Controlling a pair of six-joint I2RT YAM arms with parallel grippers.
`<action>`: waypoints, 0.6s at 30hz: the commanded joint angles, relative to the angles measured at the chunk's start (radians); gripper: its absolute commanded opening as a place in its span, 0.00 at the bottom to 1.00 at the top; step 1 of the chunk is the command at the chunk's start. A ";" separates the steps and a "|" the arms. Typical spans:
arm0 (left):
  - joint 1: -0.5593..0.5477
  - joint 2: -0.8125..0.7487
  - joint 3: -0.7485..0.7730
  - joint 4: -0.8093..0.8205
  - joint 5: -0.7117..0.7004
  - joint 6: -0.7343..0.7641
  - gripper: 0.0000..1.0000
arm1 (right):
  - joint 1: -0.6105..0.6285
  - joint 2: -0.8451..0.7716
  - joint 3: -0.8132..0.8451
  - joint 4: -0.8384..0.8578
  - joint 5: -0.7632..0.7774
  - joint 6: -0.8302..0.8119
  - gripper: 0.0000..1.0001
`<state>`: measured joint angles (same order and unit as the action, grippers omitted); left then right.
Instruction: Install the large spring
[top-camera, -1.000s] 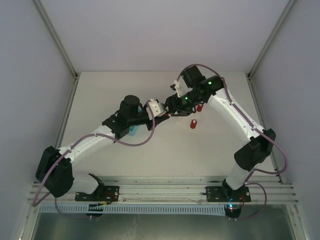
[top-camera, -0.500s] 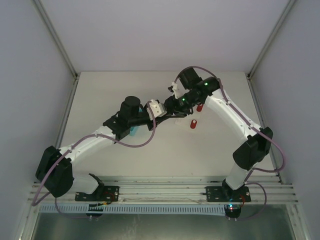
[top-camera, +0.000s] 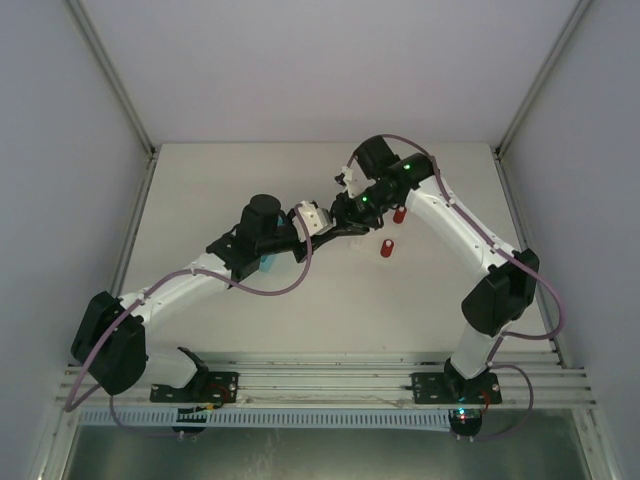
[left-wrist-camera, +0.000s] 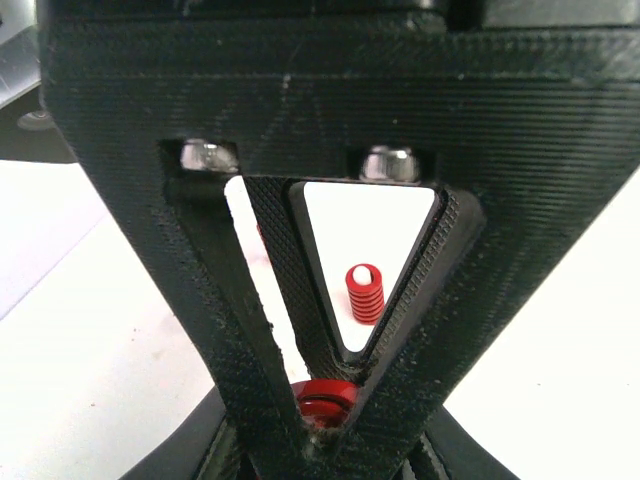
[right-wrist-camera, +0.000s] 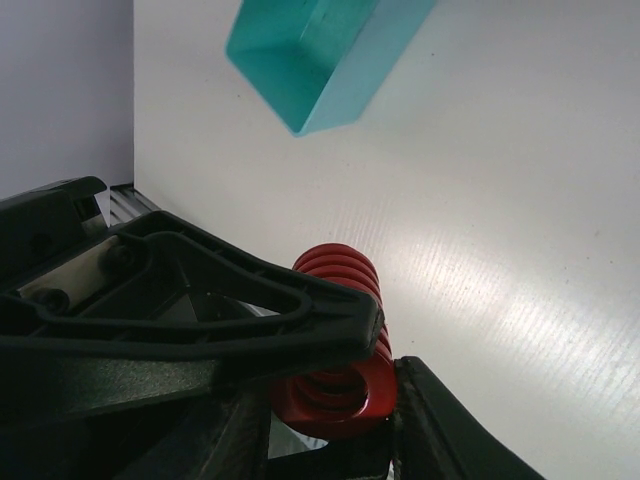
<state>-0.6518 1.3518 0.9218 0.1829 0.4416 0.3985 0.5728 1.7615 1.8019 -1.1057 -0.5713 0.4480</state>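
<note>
The large spring (right-wrist-camera: 345, 385), a thick red coil, is pinched between my two grippers above the middle of the table. My right gripper (right-wrist-camera: 390, 350) is shut on it, one finger across its top coils and the other against its end ring. In the left wrist view my left gripper (left-wrist-camera: 325, 420) forms a narrow V, shut on the same large spring (left-wrist-camera: 325, 402) at the fingertips. From above, the left gripper (top-camera: 326, 228) and right gripper (top-camera: 341, 221) meet tip to tip, and they hide the spring.
Two smaller red springs (top-camera: 387, 248) (top-camera: 399, 213) stand upright on the table right of the grippers; one small spring (left-wrist-camera: 365, 293) shows between the left fingers. A teal open box lies under the left forearm.
My right gripper has closed onto the large spring while shifting slightly left toward the left gripper. The left gripper has kept its grip and place.
</note>
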 joint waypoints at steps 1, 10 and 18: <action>-0.007 -0.017 0.012 0.105 0.010 0.017 0.00 | 0.012 0.019 0.026 0.008 -0.013 0.018 0.23; -0.009 -0.021 0.008 0.095 -0.030 0.004 0.00 | -0.005 -0.036 0.012 0.055 0.064 0.043 0.47; -0.006 -0.014 0.038 0.100 -0.044 -0.053 0.00 | -0.012 -0.098 -0.017 0.059 0.143 0.012 0.63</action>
<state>-0.6518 1.3472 0.9161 0.2367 0.3897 0.3859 0.5606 1.7481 1.8057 -1.0821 -0.5175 0.4850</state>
